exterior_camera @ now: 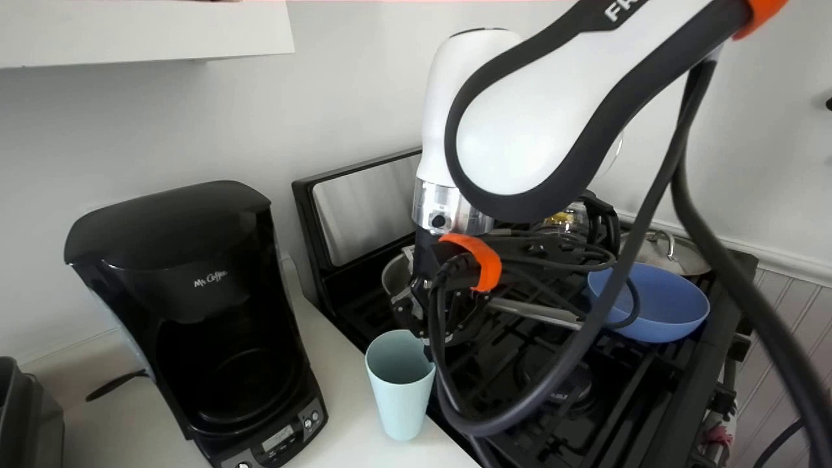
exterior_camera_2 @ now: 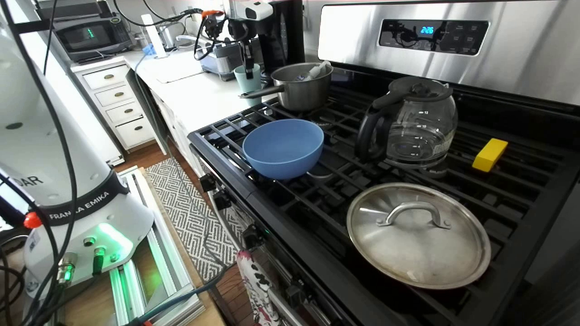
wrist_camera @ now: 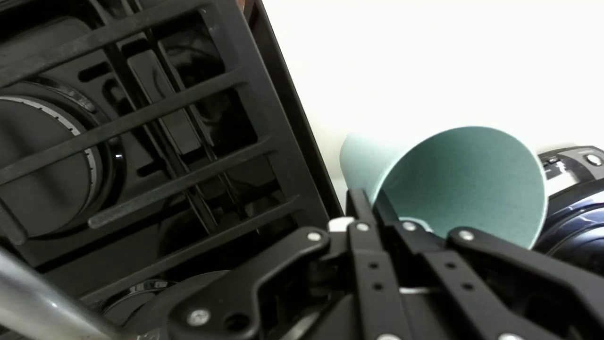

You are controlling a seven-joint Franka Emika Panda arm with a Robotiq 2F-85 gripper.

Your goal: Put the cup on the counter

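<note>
The cup (exterior_camera: 402,409), a pale blue tapered tumbler, is over the white counter (exterior_camera: 344,390) beside the stove edge, between the coffee maker and the stove. It also shows in an exterior view (exterior_camera_2: 246,82), partly behind the saucepan handle, and in the wrist view (wrist_camera: 462,189) with its mouth open toward the camera. My gripper (wrist_camera: 373,208) is shut on the cup's rim, one finger inside and one outside. In both exterior views the gripper (exterior_camera: 426,348) points down at the rim. The cup looks roughly upright; I cannot tell if its base touches the counter (wrist_camera: 401,61).
A black coffee maker (exterior_camera: 188,260) stands close beside the cup. The stove top (wrist_camera: 255,89) borders the counter, holding a steel saucepan (exterior_camera_2: 303,93), blue bowl (exterior_camera_2: 283,149), glass carafe (exterior_camera_2: 421,127), steel lid (exterior_camera_2: 419,240) and yellow block (exterior_camera_2: 490,155). A toaster (exterior_camera_2: 222,61) stands behind.
</note>
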